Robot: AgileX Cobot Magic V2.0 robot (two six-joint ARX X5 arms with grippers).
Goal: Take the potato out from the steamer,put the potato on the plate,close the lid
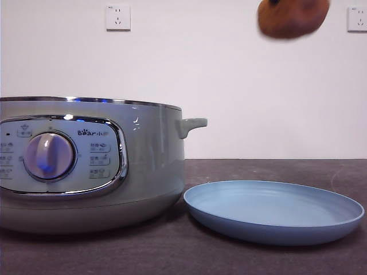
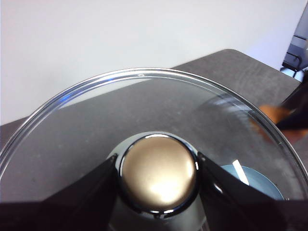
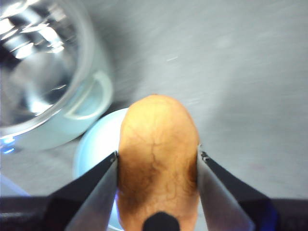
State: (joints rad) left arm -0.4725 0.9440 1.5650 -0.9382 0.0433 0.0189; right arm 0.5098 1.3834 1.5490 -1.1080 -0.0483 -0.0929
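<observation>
My right gripper [image 3: 158, 159] is shut on the orange-brown potato [image 3: 156, 159] and holds it high above the light-blue plate [image 1: 274, 211]; the potato shows at the top edge of the front view [image 1: 292, 17]. The plate also shows under the potato in the right wrist view [image 3: 94, 144]. The grey-green steamer [image 1: 86, 166] stands open at the left, beside the plate. My left gripper [image 2: 159, 168] is shut on the knob [image 2: 159, 173] of the glass lid [image 2: 96, 120] and holds the lid up off the steamer.
The steamer's side handle [image 1: 192, 125] points toward the plate. Dark tabletop [image 1: 275, 169] lies behind the plate. Two wall sockets [image 1: 117, 17] sit on the white wall behind.
</observation>
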